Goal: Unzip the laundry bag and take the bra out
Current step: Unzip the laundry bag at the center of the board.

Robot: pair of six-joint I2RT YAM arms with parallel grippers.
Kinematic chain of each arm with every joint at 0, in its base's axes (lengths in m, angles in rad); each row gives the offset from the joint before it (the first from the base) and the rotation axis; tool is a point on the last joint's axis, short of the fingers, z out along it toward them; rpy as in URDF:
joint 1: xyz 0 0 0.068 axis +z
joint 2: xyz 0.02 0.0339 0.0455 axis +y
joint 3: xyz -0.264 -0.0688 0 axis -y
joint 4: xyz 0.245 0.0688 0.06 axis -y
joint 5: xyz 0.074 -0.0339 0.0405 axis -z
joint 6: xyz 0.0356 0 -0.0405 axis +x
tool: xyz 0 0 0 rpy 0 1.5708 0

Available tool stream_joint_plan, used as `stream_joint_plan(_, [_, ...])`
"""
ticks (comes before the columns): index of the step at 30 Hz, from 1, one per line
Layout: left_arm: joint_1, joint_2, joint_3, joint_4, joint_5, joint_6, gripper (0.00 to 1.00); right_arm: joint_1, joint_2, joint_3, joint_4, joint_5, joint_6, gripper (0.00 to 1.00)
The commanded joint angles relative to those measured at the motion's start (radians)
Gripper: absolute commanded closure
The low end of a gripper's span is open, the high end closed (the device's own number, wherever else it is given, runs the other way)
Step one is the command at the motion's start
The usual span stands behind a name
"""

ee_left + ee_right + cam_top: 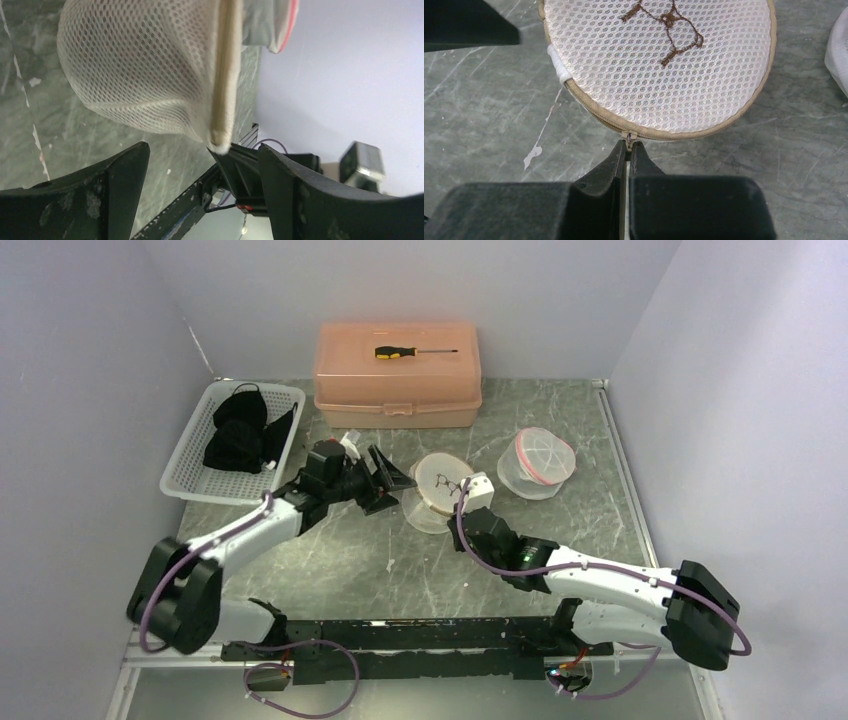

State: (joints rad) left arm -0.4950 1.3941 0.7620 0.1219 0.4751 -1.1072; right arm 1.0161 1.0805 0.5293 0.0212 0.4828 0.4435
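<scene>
The laundry bag [438,490] is a round white mesh pouch with tan zipper trim and a brown embroidered figure, lying mid-table. In the right wrist view its mesh top [659,55] fills the upper frame, and my right gripper [628,146] is shut on the small zipper pull [628,136] at the bag's near edge. My left gripper [388,480] stands open at the bag's left side. In the left wrist view the bag [145,65] hangs above the wide gap of the left gripper [202,167], its trim edge just past the fingertips and nothing gripped. The bra is hidden.
A second mesh pouch with red trim [537,462] lies right of the bag. A white basket [190,455] holding black garments [238,430] stands at the back left. A pink toolbox [398,375] with a screwdriver [412,352] on top sits at the back.
</scene>
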Motion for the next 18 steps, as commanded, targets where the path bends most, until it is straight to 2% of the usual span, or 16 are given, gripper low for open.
stream_joint_plan(1, [-0.042, -0.179, -0.012, -0.188, -0.200, -0.059, 0.16, 0.002, 0.003, 0.025, 0.049, 0.031, 0.020, 1.00])
stream_joint_plan(3, [-0.094, -0.205, 0.001, -0.218, -0.275, -0.084, 0.18, 0.002, 0.009, 0.030, 0.051, 0.032, 0.017, 1.00])
stream_joint_plan(7, [-0.175, -0.162, 0.056, -0.210, -0.324, -0.098, 0.22, 0.002, 0.026, 0.046, 0.048, 0.033, 0.015, 1.00])
stream_joint_plan(18, [-0.263, -0.001, 0.080, -0.116, -0.358, -0.152, 0.34, 0.002, 0.044, 0.061, 0.040, 0.009, 0.022, 1.00])
